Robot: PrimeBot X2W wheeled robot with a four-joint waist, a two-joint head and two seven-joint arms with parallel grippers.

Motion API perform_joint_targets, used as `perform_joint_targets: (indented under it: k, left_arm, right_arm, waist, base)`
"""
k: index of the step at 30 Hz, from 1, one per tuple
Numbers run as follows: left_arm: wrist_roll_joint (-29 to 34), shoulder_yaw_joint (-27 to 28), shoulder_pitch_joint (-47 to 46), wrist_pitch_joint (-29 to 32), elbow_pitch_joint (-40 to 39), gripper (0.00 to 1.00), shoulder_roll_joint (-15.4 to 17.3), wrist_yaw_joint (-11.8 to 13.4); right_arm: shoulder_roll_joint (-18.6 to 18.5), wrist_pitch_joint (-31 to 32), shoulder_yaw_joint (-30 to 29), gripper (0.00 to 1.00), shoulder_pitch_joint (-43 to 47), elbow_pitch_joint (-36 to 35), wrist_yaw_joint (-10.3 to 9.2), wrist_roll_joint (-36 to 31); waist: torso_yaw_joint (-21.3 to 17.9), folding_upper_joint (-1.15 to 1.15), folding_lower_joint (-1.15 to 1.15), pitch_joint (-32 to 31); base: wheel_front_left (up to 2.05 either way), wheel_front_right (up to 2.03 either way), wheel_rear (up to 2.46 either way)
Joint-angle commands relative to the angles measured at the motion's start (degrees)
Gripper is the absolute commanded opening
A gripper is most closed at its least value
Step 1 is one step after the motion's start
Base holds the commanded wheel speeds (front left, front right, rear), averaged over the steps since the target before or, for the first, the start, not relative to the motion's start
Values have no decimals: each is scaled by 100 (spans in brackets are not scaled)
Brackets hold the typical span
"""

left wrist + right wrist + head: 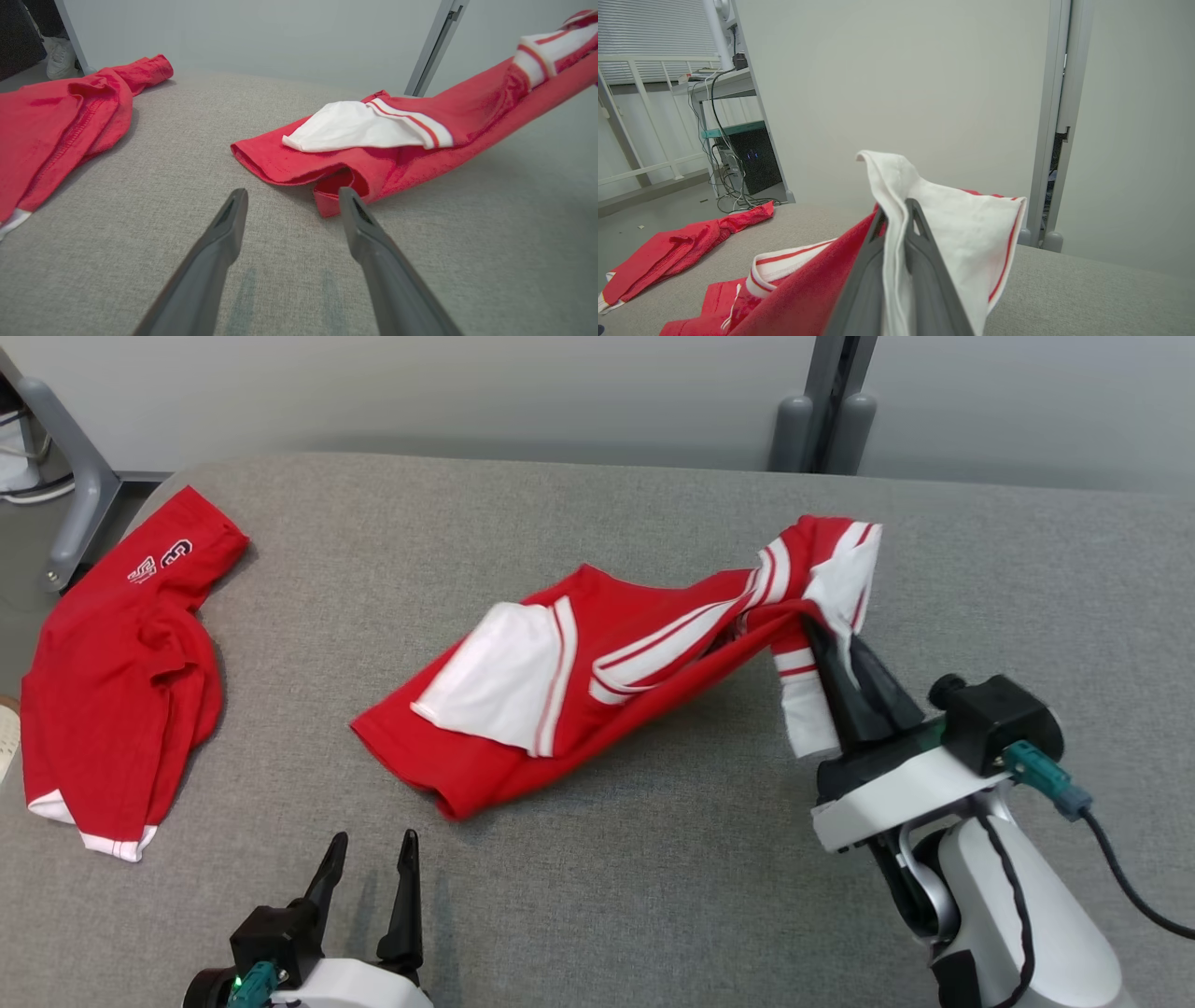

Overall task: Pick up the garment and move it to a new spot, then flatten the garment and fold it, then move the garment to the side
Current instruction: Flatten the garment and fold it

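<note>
A grey cloth-covered desk (653, 896) seen from above; at its far left edge lies a crumpled red T-shirt (121, 672), lettering printed near its far end and white trim at its near hem, flat on the cloth and well apart from the other things.

Low and left of centre, the left pincer (373, 840) hovers just over the desk with its two dark fingers spread and nothing between them; in the left wrist view the same pincer (292, 193) points at the near hem of the task garment, close to it but not touching.

In the middle of the desk lies the red-and-white jersey (579, 681), red body with a white panel and red-and-white stripes; its left end rests on the desk, while its right end rises off the surface, so the cloth hangs stretched in a slope.

At the right, the right pincer (822, 635) is clenched on that raised end; in the right wrist view its fingers (924, 261) are pressed together with a fold of white, red-edged cloth pinched between them and draped over them.

Beyond the desk's far edge, right of centre, stand two grey upright posts (822, 429) against a pale wall.
</note>
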Motion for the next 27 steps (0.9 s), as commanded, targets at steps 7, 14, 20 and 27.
perform_joint_targets:
  k: [7, 14, 20, 27]
  left_arm:
    - [25, 61, 111, -9, 50, 100, 21, -44]
    - [13, 51, 108, -9, 93, 100, 22, -110]
    - [25, 16, 22, -9, 58, 100, 21, -107]
    - [65, 56, -40, -10, 97, 100, 23, -126]
  right_arm:
    - [-21, -1, -459, 0, -79, -126, -1, 177]
    - [-23, -1, -733, 0, 48, 376, -1, 510]
    - [-15, -1, -1386, 0, 484, 818, -1, 921]
    - [-17, 0, -2682, 100, 861, 1242, -1, 934]
  waist:
    - [-135, 0, 0, -184]
    - [-371, 0, 0, -269]
    - [-512, 0, 0, -217]
    - [-671, 0, 0, -145]
  base:
    - [0, 0, 0]
    - [0, 0, 0]
    - [0, 0, 0]
    - [0, 0, 0]
